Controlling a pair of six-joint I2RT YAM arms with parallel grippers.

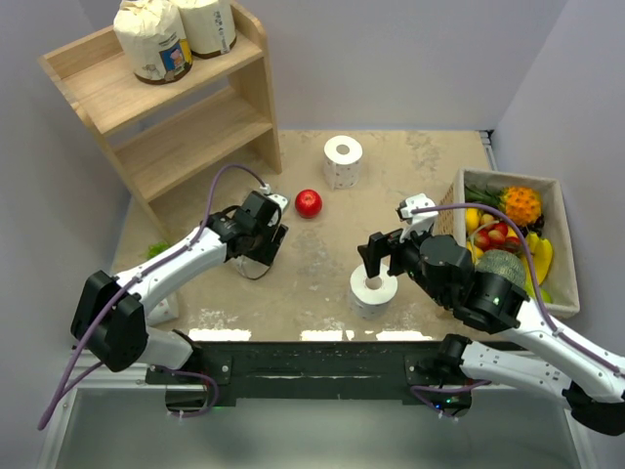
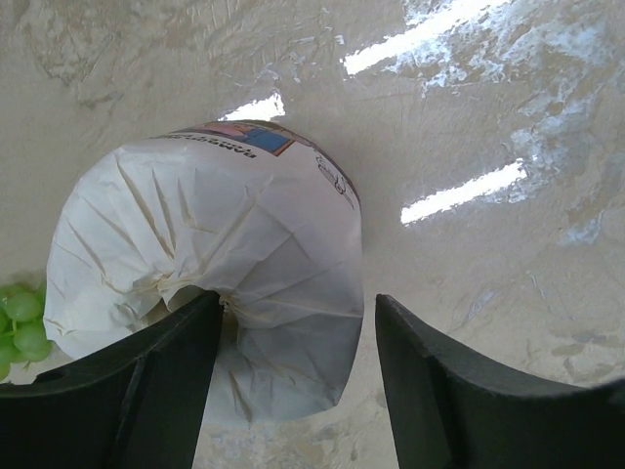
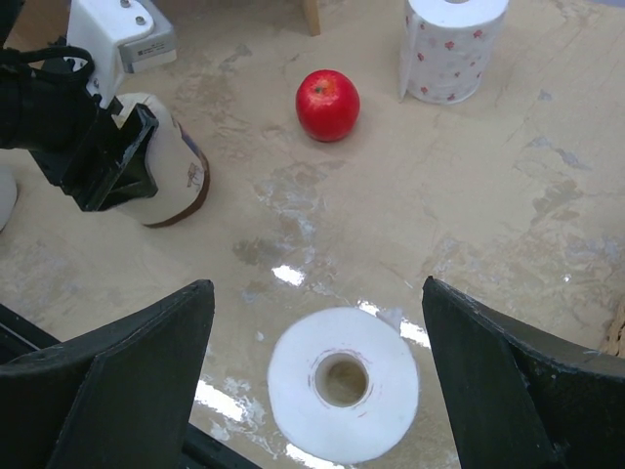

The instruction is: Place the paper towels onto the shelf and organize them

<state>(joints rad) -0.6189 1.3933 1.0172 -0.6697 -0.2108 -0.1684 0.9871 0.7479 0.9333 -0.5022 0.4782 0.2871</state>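
Note:
The wooden shelf (image 1: 166, 147) stands at the far left with two wrapped paper towel rolls (image 1: 151, 39) on its top tier. My left gripper (image 1: 262, 252) is open and low over a third wrapped roll (image 2: 205, 244) that stands on the table; its left finger (image 2: 127, 391) lies against the roll's crimped top and its right finger is just clear of the side. My right gripper (image 1: 376, 256) is open above an upright bare white roll (image 3: 342, 381), which sits centred between its fingers (image 3: 127, 381). Another bare roll (image 1: 343, 161) stands at the back middle.
A red apple (image 1: 309, 203) lies between the left gripper and the far bare roll. A box of fruit (image 1: 562, 244) stands at the right edge. Green grapes (image 2: 20, 322) lie just left of the wrapped roll. The lower shelf tier holds nothing.

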